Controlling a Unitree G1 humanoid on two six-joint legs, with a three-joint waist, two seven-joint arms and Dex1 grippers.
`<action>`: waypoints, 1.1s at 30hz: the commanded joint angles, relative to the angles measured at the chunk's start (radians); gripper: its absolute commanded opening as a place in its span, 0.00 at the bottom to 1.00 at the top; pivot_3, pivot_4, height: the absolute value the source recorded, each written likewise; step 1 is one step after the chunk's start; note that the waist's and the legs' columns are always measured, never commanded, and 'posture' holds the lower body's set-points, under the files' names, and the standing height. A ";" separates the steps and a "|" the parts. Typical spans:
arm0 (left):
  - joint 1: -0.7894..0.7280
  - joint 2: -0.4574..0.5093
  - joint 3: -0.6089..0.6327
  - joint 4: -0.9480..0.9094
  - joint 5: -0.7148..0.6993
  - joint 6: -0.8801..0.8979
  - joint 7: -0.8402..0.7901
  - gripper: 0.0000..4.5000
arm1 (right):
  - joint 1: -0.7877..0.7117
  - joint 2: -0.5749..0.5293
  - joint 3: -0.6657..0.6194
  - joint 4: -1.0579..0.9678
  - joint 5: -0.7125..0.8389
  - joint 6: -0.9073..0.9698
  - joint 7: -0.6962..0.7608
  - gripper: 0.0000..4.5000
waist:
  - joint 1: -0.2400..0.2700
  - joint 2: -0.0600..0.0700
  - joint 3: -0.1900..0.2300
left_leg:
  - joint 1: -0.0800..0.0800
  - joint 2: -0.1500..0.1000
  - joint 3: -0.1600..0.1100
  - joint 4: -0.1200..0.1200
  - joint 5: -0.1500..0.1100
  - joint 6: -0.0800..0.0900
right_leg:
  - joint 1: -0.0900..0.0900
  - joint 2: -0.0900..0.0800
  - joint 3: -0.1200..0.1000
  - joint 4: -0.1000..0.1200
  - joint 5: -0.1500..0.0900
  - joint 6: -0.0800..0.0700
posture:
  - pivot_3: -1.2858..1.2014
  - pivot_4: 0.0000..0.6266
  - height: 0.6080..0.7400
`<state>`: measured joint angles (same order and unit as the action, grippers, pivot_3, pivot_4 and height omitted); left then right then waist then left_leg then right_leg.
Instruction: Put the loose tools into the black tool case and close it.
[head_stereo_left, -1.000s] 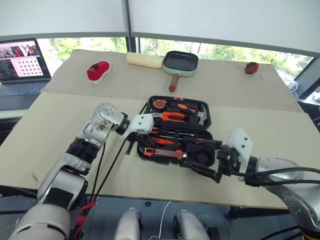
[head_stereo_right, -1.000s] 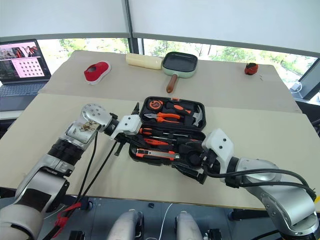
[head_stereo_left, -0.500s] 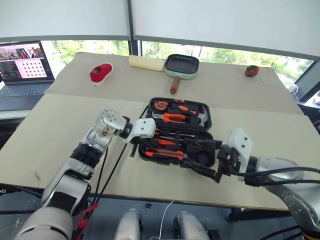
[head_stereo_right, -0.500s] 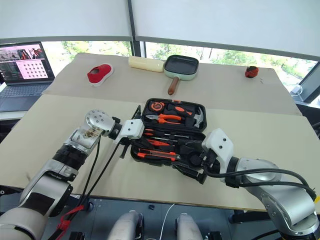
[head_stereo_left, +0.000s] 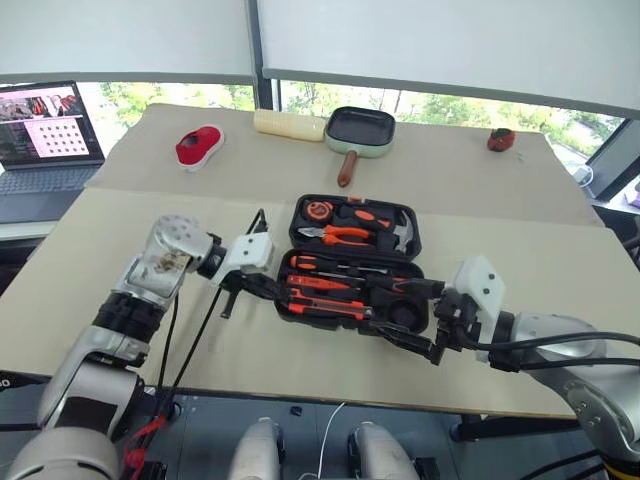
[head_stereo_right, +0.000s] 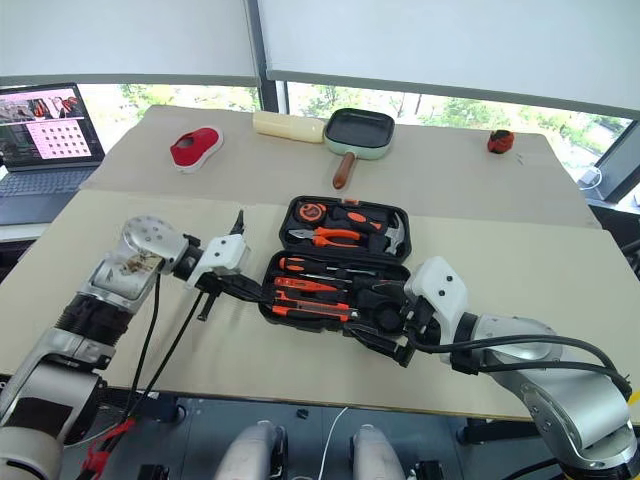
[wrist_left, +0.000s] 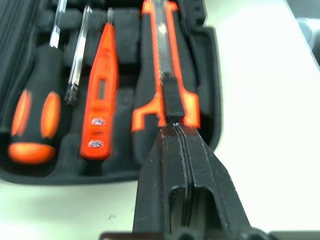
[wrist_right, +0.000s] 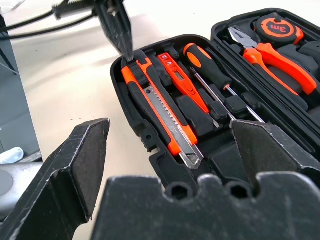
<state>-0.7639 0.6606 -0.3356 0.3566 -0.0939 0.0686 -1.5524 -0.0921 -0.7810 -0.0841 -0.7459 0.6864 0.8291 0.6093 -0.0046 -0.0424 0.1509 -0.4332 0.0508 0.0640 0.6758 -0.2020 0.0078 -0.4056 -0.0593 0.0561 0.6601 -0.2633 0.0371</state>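
Observation:
The black tool case (head_stereo_left: 418, 245) lies open in the middle of the table. Its near half holds two screwdrivers (wrist_right: 205, 62), a tester pen (wrist_left: 100, 90), the orange-black utility knife (wrist_left: 162, 65) and a small dark roll (head_stereo_left: 405, 314). My left gripper (wrist_left: 172, 127) is shut with nothing in it, and its tip rests at the knife's rear end by the case's near left corner (wrist_right: 125, 50). My right gripper (head_stereo_left: 398, 315) stands wide open at the case's near right corner, with one finger (wrist_right: 75, 165) on either side and nothing gripped.
Pliers (head_stereo_left: 345, 233), a hammer (head_stereo_left: 400, 232) and a tape measure (head_stereo_left: 318, 210) sit in the case's far half. Beyond it are a black pan (head_stereo_left: 360, 125), a pale roll (head_stereo_left: 288, 122), a red object (head_stereo_left: 198, 143) and a laptop (head_stereo_left: 45, 130) at the far left. Cables hang from my left arm.
My left arm has swung out to the left, off the case's left end, and its shut fingers now point right at the knife. The right gripper has stayed put.

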 joint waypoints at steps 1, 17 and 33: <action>0.006 -0.014 -0.039 0.017 0.063 -0.044 0.023 0.01 | -0.015 -0.009 -0.010 -0.004 0.000 -0.007 0.005 1.00 | 0.000 0.000 0.000 | 0.000 0.000 0.000 0.000 0.000 0.000 | 0.000 0.000 0.000 0.000 0.000 0.000 | 0.52 0.24 1.00; 0.005 -0.063 -0.087 0.213 0.156 -0.150 0.063 0.01 | 0.016 -0.017 -0.041 -0.024 0.017 -0.007 0.005 1.00 | 0.019 0.007 -0.006 | 0.009 -0.001 0.000 0.000 0.002 0.003 | 0.012 0.000 0.001 -0.005 -0.003 -0.005 | 0.52 0.24 1.00; -0.081 0.005 -0.008 0.263 0.091 -0.122 -0.005 0.01 | -0.014 -0.028 -0.017 0.004 -0.006 -0.019 0.028 1.00 | -0.007 0.016 -0.015 | 0.010 0.000 0.000 -0.007 0.002 0.003 | 0.011 0.001 0.002 -0.011 -0.004 -0.003 | 0.52 0.24 1.00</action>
<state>-0.8522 0.6545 -0.3355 0.5951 -0.0424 -0.0500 -1.5704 -0.0844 -0.8038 -0.0912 -0.7293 0.6849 0.8292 0.6336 -0.0120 -0.0269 0.1362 -0.4233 0.0512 0.0640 0.6679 -0.2004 0.0104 -0.3947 -0.0583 0.0584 0.6489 -0.2658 0.0353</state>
